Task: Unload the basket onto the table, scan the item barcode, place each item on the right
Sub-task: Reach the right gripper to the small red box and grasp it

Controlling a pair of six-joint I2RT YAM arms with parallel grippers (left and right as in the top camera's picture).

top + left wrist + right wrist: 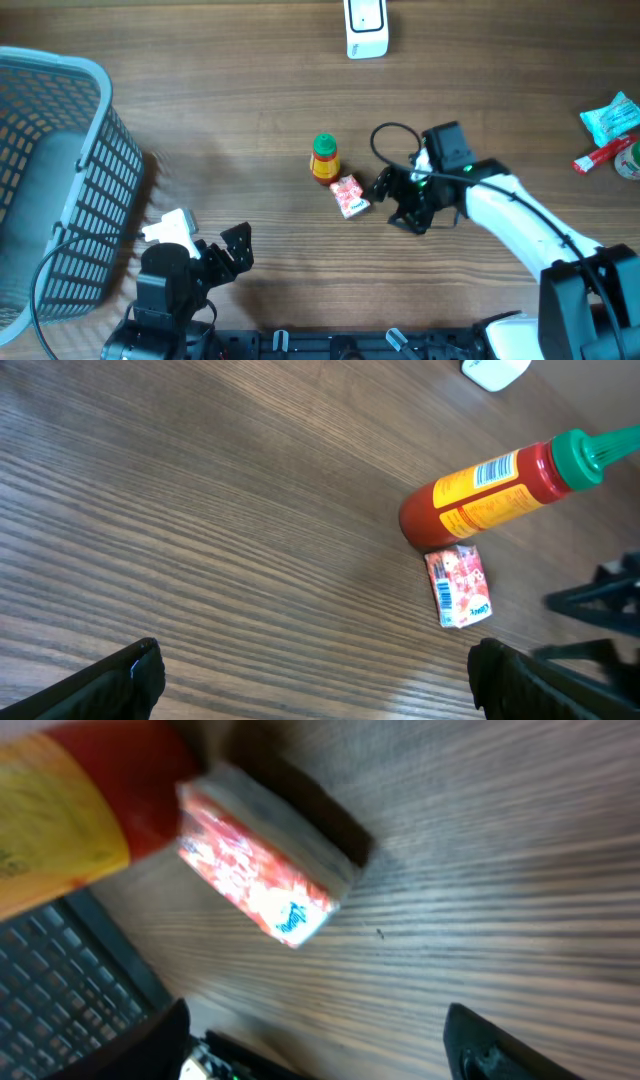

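On the brown wood-grain surface (250,120), just beside the red, green-capped sauce bottle (324,158), lies the small red-and-white carton (349,196). The right pincer (393,203), fingers apart, hovers near it. This looks like the approach step; next, straddle and clamp. The left pincer (232,252) gapes, empty.

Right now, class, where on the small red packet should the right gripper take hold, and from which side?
I'd pinch the red packet across its long edges, mid-length, coming from above. It lies flat on the table, so its broad faces offer no hold, and the sauce bottle crowds one short end.
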